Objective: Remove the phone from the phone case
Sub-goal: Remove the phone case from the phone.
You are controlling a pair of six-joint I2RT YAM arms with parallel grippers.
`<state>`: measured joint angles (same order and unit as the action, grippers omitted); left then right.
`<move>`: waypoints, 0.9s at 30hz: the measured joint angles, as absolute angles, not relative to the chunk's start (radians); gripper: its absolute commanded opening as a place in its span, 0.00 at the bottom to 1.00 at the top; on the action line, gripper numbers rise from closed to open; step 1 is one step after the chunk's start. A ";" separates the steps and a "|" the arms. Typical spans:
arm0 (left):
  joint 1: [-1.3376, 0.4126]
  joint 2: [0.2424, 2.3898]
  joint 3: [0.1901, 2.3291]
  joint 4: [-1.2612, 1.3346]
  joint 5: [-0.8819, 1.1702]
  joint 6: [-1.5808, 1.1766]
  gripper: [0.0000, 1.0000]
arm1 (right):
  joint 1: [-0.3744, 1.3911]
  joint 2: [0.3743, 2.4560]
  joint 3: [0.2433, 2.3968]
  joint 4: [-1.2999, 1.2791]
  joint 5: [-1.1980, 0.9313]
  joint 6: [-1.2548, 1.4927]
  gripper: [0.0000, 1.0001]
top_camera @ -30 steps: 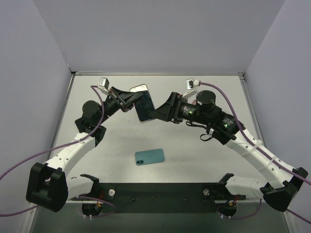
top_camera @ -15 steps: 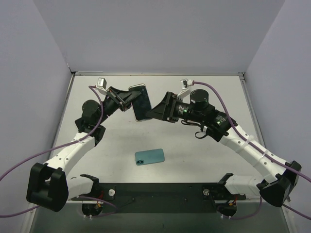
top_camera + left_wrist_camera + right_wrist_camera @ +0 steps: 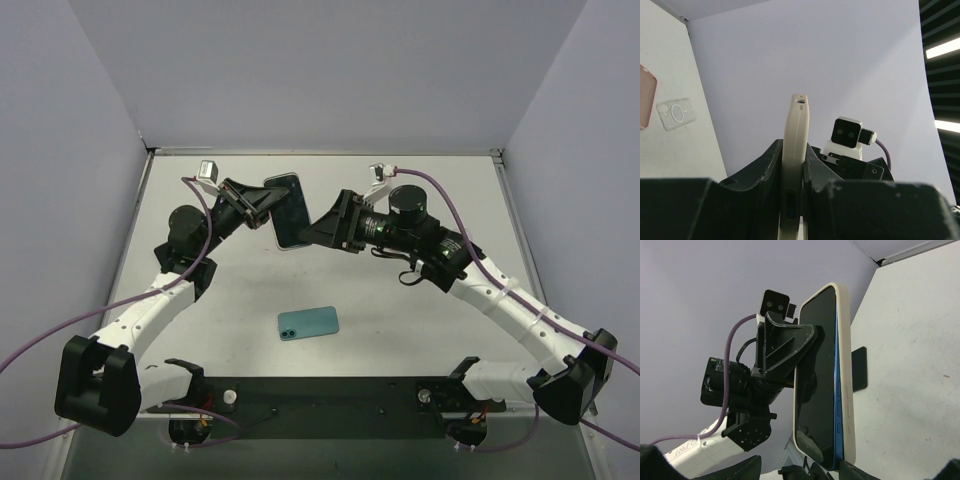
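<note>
The left gripper (image 3: 271, 208) has the phone case (image 3: 846, 365) clamped and lifted off the bench (image 3: 400, 330), holding it up near the back middle of the workspace. From the left wrist view, the cream case stands on edge right between the two black fingers (image 3: 760, 175), pinched across its thickness, so the jaws sit narrow and closed on it.

The phone (image 3: 817, 380) is in there too. Its dark screen faces out and a strip of blue body shows along the side, with the cream rim wrapped around it on the other edges in sight. It is partly out of the case along that side.

The right gripper (image 3: 319, 232) comes in from the other side, its tip right at the lower corner of the cased phone in the overhead view. In the right wrist view its dark fingers (image 3: 747, 470) sit at the bottom corners with the phone's near end standing between them. The jaws are parted, with room on both sides. Whether either finger touches the case, I cannot tell.

Down on the bench, nearer the arm bases, a teal phone case (image 3: 308, 322) lies flat, two round lens openings at its left end, well apart from both grippers.
</note>
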<state>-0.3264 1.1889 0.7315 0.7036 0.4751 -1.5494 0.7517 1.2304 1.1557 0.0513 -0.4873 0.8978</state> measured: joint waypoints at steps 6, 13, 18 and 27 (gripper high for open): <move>-0.325 1.189 0.730 0.698 0.475 -1.543 0.00 | 0.752 1.234 1.141 0.066 -0.487 0.898 0.57; -0.324 1.189 0.725 0.691 0.470 -1.532 0.00 | 0.748 1.251 1.135 0.070 -0.487 0.897 0.57; -0.323 1.189 0.725 0.690 0.464 -1.531 0.00 | 0.745 1.259 1.135 0.072 -0.487 0.897 0.57; -0.323 1.189 0.724 0.687 0.455 -1.522 0.00 | 0.738 1.270 1.124 0.087 -0.488 0.898 0.57</move>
